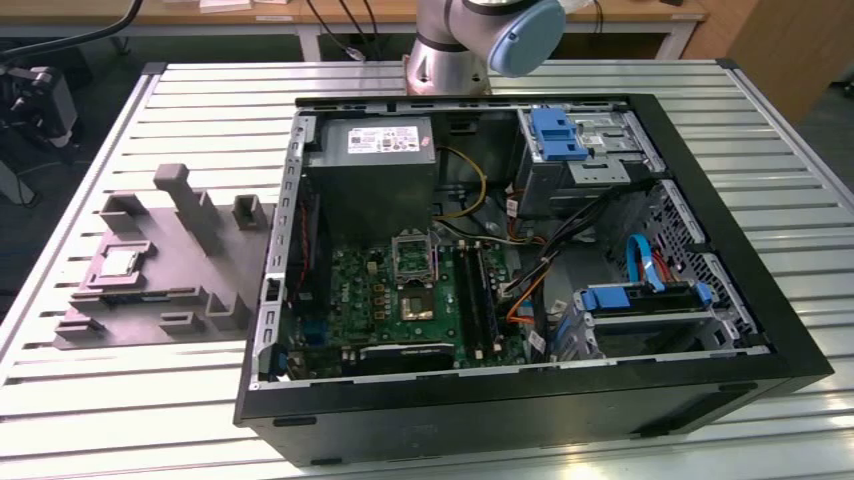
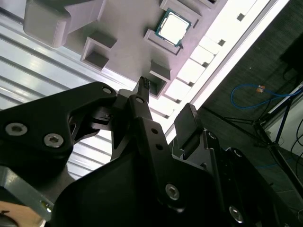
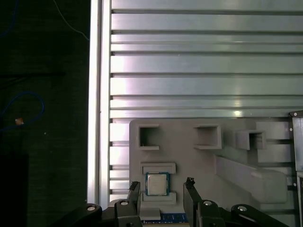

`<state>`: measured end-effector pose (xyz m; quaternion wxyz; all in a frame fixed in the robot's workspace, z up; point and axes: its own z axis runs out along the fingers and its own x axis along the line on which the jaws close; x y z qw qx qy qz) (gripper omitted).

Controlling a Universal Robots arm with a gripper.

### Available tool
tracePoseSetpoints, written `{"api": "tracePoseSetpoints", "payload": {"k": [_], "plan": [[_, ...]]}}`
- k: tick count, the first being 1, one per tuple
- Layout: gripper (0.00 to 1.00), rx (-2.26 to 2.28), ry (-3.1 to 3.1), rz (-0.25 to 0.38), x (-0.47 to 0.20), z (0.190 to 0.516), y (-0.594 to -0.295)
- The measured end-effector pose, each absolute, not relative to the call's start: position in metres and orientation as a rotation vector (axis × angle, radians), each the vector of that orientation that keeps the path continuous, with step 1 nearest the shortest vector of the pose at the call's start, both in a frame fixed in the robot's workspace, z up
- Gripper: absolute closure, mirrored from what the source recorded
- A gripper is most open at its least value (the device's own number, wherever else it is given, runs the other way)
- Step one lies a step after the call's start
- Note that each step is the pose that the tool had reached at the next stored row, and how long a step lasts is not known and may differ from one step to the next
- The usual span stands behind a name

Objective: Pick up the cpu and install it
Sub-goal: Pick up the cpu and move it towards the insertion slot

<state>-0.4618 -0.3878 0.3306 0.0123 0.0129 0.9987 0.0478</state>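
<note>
Pincer (image 3: 162,183) is part open w/ nothing in it. Its 2 black fingers (image 3: 134,191) stand apart, 1 on each side of the cpu (image 3: 156,184) in the first wrist view, and neither touches it. In the second wrist view the pincer (image 2: 165,97) hangs over the tray (image 2: 128,28), w/ its tips clear of the cpu (image 2: 173,26). The cpu lies flat, silver top up, in a shallow square recess of the grey moulded tray (image 3: 189,161), which also has several upright blocks & open pockets. The tray rests on the slatted metal surface (image 3: 199,71). In the exterior view the tray (image 1: 160,300) is at the exterior view's left w/ the cpu (image 1: 118,262) toward its outer side, well apart from the PC case (image 1: 534,400). That case lies on its side, panel off, just beside the tray on the surface (image 1: 174,90). Inside are the motherboard (image 1: 387,300) w/ its metal-framed socket (image 1: 414,262), a grey PSU (image 1: 374,160) & blue drive brackets (image 1: 558,133). The arm's base (image 1: 447,50) stands behind the case.
</note>
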Motion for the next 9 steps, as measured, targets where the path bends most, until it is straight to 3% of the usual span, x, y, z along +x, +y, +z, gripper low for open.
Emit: {"api": "tracePoseSetpoints", "payload": {"k": [9], "plan": [[0.51,0.04,3.113,0.154,-0.4618,0.329,-0.3877]]}}
